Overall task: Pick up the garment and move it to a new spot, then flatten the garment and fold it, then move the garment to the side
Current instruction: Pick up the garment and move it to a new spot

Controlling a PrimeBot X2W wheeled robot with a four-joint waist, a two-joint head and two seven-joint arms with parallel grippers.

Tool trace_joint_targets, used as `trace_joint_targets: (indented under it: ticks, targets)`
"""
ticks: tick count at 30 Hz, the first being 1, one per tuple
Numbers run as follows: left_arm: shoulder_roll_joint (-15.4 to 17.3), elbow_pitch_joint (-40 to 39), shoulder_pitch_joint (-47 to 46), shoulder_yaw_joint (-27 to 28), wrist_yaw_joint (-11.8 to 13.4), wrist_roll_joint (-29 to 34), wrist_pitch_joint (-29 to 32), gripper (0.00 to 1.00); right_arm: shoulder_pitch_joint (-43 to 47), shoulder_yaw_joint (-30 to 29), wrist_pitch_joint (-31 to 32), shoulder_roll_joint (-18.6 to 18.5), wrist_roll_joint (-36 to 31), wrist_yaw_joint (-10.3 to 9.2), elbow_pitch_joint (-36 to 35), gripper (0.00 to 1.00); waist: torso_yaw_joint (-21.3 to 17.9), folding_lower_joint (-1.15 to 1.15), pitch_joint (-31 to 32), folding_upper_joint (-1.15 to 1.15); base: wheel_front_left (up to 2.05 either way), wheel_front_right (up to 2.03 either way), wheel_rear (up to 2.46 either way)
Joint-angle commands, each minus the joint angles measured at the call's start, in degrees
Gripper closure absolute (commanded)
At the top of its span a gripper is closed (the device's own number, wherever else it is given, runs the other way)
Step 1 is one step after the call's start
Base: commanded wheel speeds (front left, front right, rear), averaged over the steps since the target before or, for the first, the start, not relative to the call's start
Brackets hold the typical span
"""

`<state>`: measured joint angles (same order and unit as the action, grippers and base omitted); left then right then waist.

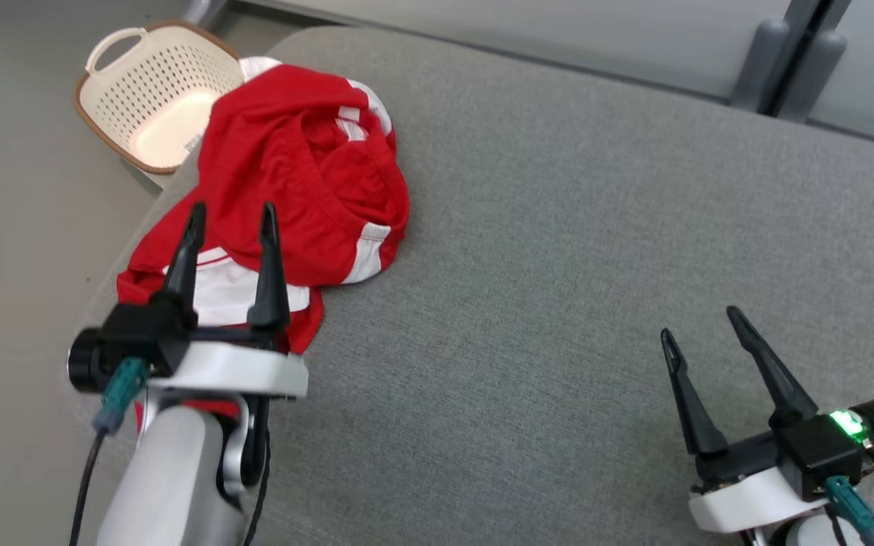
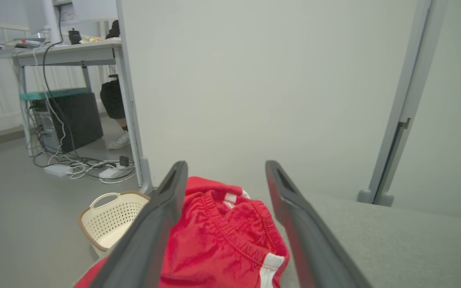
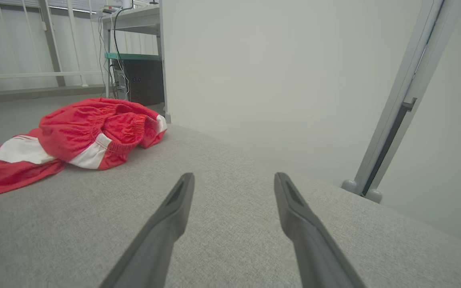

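Note:
A red garment (image 1: pixel 293 174) with white stripes lies crumpled at the far left of the grey cushioned surface (image 1: pixel 558 265). My left gripper (image 1: pixel 231 214) hovers over its near part, open, nothing between its fingers. From the left wrist the garment (image 2: pixel 222 244) shows between and below the two open fingers. My right gripper (image 1: pixel 699 322) stands open at the lower right, well clear of the cloth, above bare cushion. The right wrist view has the garment (image 3: pixel 78 140) far off to its left, and the right gripper (image 3: pixel 233 175) open over grey fabric.
A cream perforated basket (image 1: pixel 152 95) with a brown rim sits on the floor beyond the surface's left corner, near the garment's far edge. Pale partition panels (image 1: pixel 634 38) run along the back. A desk (image 2: pixel 66 52) with cables and a seated person's foot (image 2: pixel 119 140) stand further off.

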<state>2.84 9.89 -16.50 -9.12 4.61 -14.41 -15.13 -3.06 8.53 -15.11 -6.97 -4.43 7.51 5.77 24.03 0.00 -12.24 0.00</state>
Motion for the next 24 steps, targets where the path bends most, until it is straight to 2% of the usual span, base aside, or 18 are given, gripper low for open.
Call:
trace_joint_targets:
  ticks: [1,10,16,17,19,24]
  targets:
    - [0.12,1.82,-3.77,-0.32,0.38,-0.90,-0.03,0.00,-1.23,0.03,-0.07,-1.25,-0.43,-0.04,-0.72,0.00,-1.51,0.00,-5.96,0.00,0.00,0.00,0.00]
    - [0.15,20.57,-24.42,-3.43,3.78,-8.30,-0.03,0.00,-3.41,-1.53,-0.07,-5.79,-1.24,-0.04,-4.25,0.00,-3.16,0.00,-14.39,0.00,0.00,0.00,0.00]
    - [0.23,36.06,-34.35,-6.17,4.15,-13.27,1.26,0.00,-3.50,-2.79,-0.06,-6.73,-1.67,-0.05,-6.08,0.00,-3.84,0.00,-17.88,0.00,0.00,0.00,0.00]
    - [0.23,36.06,-34.35,-6.17,4.15,-13.27,1.26,0.00,-3.50,-2.79,-0.06,-6.73,-1.67,-0.05,-6.08,0.00,-3.84,0.00,-17.88,0.00,0.00,0.00,0.00]
    - [0.16,42.60,-38.17,-6.39,3.49,-15.82,2.89,0.00,-3.96,-3.15,0.01,-6.55,-1.85,-0.08,-6.53,0.00,-4.10,0.00,-19.33,0.00,0.00,0.00,0.00]
    - [0.17,49.59,-41.16,-7.19,2.17,-18.05,5.50,0.00,-5.02,-2.86,0.03,-5.88,-1.58,-0.08,-6.60,0.00,-4.62,0.00,-20.63,0.00,0.00,0.00,0.00]
